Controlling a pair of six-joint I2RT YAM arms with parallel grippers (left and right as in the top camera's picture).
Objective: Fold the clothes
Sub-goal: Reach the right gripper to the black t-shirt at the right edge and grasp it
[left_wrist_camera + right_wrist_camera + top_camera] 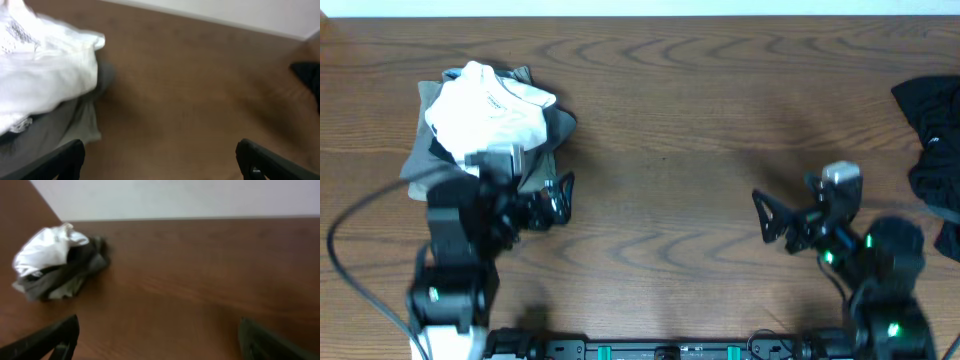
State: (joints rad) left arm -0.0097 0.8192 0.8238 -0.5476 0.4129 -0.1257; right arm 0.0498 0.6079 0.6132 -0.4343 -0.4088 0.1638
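The clothes, a crumpled black shirt (932, 140), lie at the table's far right edge and run partly out of the overhead view. A dark corner of the shirt (309, 75) also shows at the right edge of the left wrist view. My right gripper (763, 217) hovers open over bare wood, well to the left of the shirt, and holds nothing (159, 341). On the left side, my left gripper (563, 197) is open and empty (160, 161), just right of the garment pile.
A white crumpled garment (490, 108) (40, 65) (45, 250) lies on top of grey and olive crumpled garments (428, 165) (45, 135) (65, 280) at the back left. The wooden table (670, 120) ends at a pale wall behind. Both arm bases stand along the front edge.
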